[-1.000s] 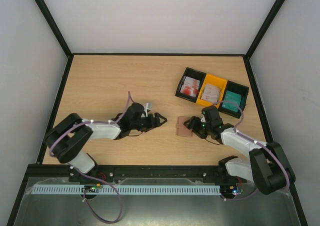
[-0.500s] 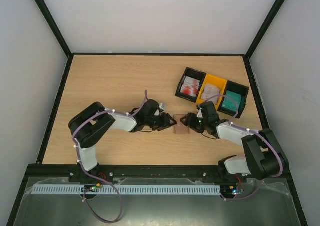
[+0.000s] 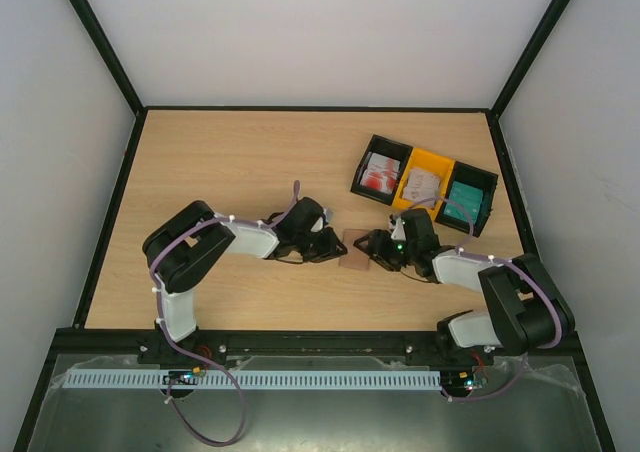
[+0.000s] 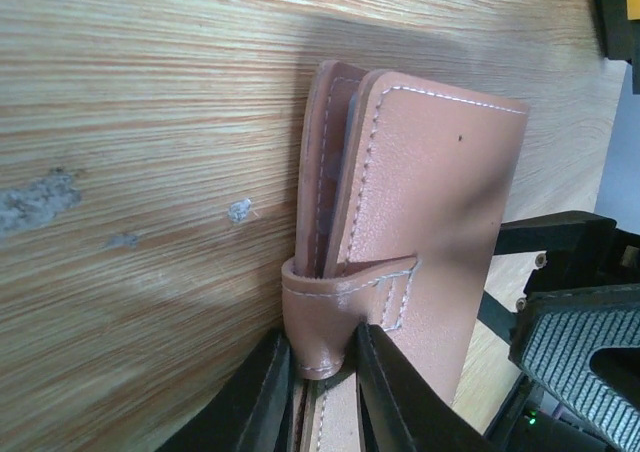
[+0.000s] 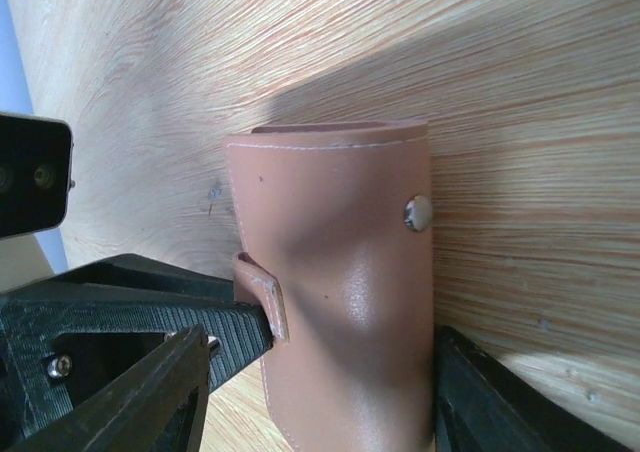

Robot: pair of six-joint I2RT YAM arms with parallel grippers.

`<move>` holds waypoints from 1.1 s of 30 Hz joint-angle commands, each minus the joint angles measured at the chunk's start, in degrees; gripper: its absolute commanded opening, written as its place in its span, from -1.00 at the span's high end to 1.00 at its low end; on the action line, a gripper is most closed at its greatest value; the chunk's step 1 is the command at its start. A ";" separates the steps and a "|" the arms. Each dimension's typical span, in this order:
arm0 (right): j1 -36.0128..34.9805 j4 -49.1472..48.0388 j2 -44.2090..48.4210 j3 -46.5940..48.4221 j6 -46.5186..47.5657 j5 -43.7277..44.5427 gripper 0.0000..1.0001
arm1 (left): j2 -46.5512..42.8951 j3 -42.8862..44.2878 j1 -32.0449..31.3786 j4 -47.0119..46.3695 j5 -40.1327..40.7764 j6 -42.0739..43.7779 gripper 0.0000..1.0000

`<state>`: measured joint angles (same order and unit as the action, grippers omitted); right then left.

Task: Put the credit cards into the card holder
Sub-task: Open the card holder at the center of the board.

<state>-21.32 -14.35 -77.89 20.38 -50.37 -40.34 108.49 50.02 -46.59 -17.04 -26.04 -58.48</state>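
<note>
In the left wrist view, the left gripper at the bottom edge is pinched narrow on the strap tab of the card holder. The holder lies folded shut on the wooden table, brown face up. In the right wrist view, the right gripper stands wide around the holder: one finger at lower left is clear of it, the other at lower right is just beside its edge. A metal snap shows on the leather. In the overhead view the holder sits a little right of centre, between the two grippers. Beyond it, at upper right, three trays in a row carry the credit cards: red-marked, pale and teal.
</note>
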 commanded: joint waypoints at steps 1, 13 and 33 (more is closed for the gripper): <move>-0.30 2.10 1.19 -0.32 -0.04 4.15 -0.16 | 0.74 0.00 -0.25 8.54 2.31 2.23 0.63; -0.30 6.49 -3.52 -0.57 5.85 3.48 -0.20 | 2.69 -0.71 2.46 9.22 -2.11 3.68 0.73; -1.35 20.52 1.08 11.56 11.94 12.07 0.96 | -4.01 -3.26 4.93 4.21 -0.89 4.42 0.54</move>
<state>-21.87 -5.72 -80.64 26.96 -42.15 -40.10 108.53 48.21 -42.09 -18.04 -33.23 -55.68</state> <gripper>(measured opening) 0.053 0.198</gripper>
